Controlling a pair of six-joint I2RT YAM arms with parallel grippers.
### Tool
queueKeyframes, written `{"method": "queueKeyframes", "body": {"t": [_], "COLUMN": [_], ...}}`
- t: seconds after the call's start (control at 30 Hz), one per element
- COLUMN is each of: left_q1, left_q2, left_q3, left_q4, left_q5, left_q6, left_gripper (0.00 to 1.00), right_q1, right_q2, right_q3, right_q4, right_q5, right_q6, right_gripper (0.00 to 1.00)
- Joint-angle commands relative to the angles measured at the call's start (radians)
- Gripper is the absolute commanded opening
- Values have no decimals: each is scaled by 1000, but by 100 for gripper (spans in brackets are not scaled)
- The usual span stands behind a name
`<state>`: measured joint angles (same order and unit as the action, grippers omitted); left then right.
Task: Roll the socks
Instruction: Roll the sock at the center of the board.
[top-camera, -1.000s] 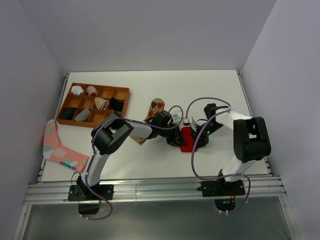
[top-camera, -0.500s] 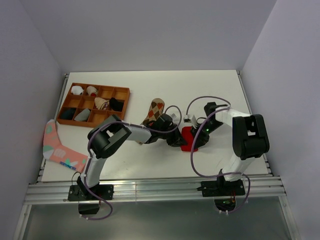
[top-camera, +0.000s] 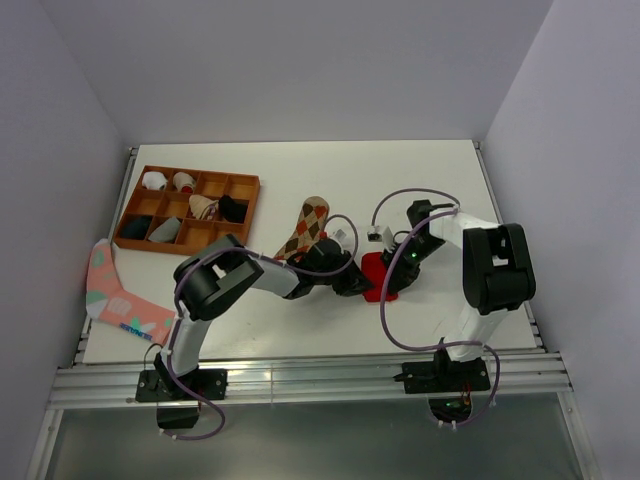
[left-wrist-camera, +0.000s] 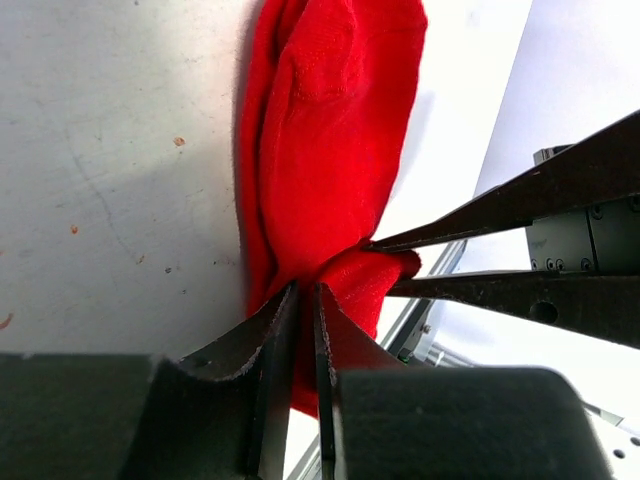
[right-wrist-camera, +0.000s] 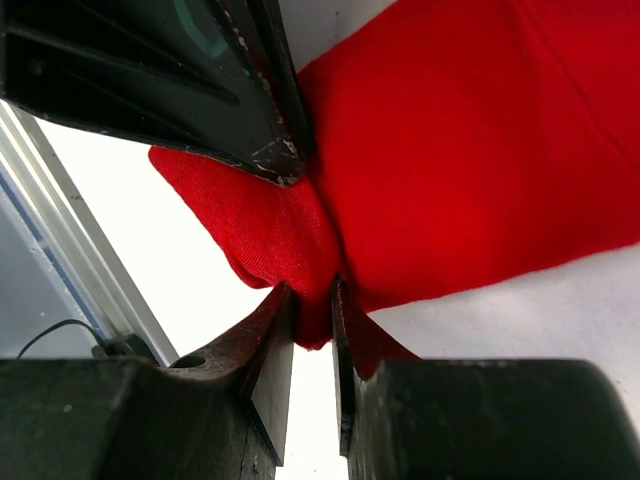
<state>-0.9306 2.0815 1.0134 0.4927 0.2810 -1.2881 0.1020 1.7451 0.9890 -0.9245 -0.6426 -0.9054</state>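
Note:
The red sock (top-camera: 373, 273) lies bunched on the white table (top-camera: 400, 180) between both grippers. My left gripper (top-camera: 356, 283) is shut on its near end; in the left wrist view the jaws (left-wrist-camera: 305, 292) pinch a fold of the red sock (left-wrist-camera: 320, 150). My right gripper (top-camera: 396, 268) is shut on the same end from the right; in the right wrist view it (right-wrist-camera: 312, 300) pinches the red sock (right-wrist-camera: 470, 150), with the left gripper's fingers (right-wrist-camera: 200, 80) just beyond. The tan argyle sock (top-camera: 312, 220) lies flat behind my left arm.
A brown compartment tray (top-camera: 247, 183) holding several rolled socks stands at the back left. A pink sock (top-camera: 115, 295) with teal and white markings lies at the table's left edge. The metal rail (top-camera: 300, 375) runs along the near edge.
My left arm has barely moved, with the gripper still on the red sock. My right wrist has shifted slightly back. The sock stays bunched between them.

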Motion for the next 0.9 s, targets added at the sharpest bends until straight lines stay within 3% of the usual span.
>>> {"method": "queueKeyframes", "body": {"t": [0.0,0.37,0.63,0.87], "left_q1": [-1,7,39,62], "left_q2": [40,-78,-75,5], "left_q3": [-64,-84,31,143], "left_q4": [-123,-74,-192,-194], "left_q5": [-86,-218,-276,-154], "left_q6": [10,138,252,352], "left_gripper": [19,33,38,44], "right_q1": [-24,-16,-13,-15], "right_q2": [-13,-21,-19,-9], "right_q3": [-6,-50,-47,-44], "right_q4": [125,170,158,156], "right_q5": [242,281,274,265], "right_q6": [-46,-69,-79,-79], "right_gripper": [9,9,8,8]}}
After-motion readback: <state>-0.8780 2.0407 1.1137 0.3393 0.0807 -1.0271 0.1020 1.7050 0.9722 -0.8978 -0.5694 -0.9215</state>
